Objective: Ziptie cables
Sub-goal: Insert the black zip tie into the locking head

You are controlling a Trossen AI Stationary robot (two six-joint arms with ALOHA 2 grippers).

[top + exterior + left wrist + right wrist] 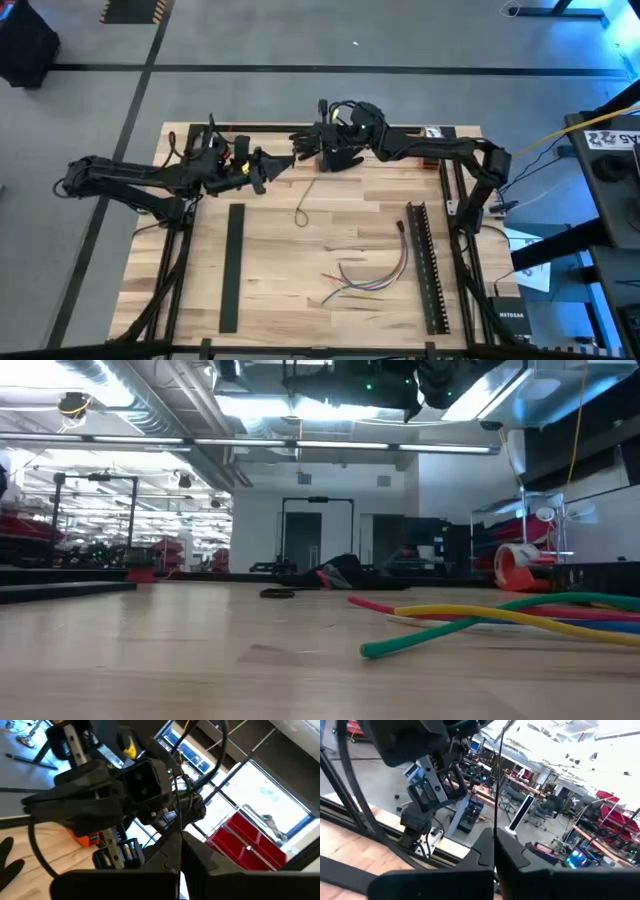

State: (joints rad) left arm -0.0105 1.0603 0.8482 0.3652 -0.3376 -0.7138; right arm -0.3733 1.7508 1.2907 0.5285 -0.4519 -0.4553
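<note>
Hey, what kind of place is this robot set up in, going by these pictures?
Probably a large robotics lab or workshop. The low view shows an open hall with exposed ceiling ducts and rows of strip lights, and the right wrist view shows benches and office chairs beyond the wooden table.

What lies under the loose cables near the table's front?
Only bare wooden table shows beneath the cables; no ziptie is visible around them. Both grippers, left and right, are raised at the far edge.
</note>
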